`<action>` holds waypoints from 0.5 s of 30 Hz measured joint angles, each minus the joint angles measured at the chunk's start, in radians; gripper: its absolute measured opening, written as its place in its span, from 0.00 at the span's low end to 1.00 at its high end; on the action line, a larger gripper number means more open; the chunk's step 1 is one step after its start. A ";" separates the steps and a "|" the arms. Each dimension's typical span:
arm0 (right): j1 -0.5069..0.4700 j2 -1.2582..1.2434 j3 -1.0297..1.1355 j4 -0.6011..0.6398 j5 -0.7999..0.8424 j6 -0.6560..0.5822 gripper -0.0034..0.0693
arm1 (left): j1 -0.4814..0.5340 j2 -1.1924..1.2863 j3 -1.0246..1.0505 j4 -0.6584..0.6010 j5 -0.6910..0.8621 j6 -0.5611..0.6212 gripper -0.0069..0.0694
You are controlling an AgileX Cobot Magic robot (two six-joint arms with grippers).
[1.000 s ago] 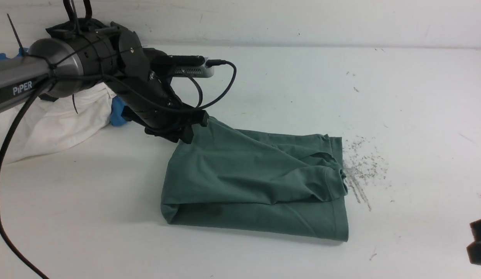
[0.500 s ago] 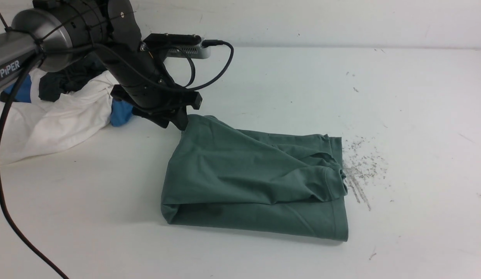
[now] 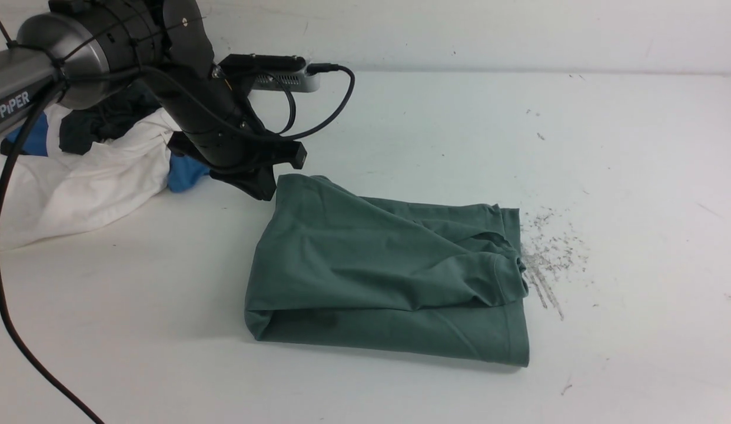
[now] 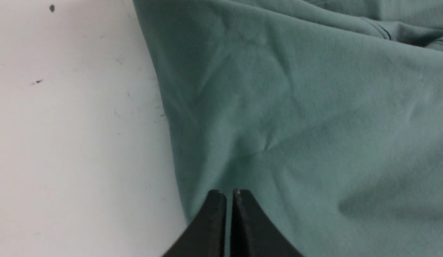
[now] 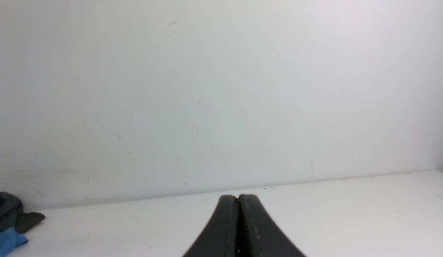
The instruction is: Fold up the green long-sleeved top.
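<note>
Tabletop (image 3: 636,265), scuffed white, before pale wall (image 3: 489,35); left fingers (image 4: 225,196) together, right fingers (image 5: 238,200) together.

Your left arm (image 3: 186,65) reaches in and angles downward, its tool (image 3: 264,191) closed. Your right tool (image 5: 238,200) is closed too.

We count one green top (image 3: 365,265) on one white table (image 3: 607,365), with three other cloths behind the arm: one white (image 3: 112,182), one bright blue (image 3: 184,172), one dark (image 3: 100,126). We see two grippers, one left (image 4: 225,214) and one right (image 5: 238,214).
</note>
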 joint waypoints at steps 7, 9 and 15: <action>0.000 0.002 0.017 0.001 0.072 0.000 0.03 | 0.000 0.000 0.000 0.013 0.001 0.000 0.09; 0.000 0.002 0.017 0.001 0.103 0.000 0.03 | 0.000 0.000 0.000 0.013 0.003 0.000 0.09; 0.000 0.002 0.059 -0.010 0.134 0.003 0.03 | 0.000 -0.014 0.000 0.044 0.039 0.034 0.09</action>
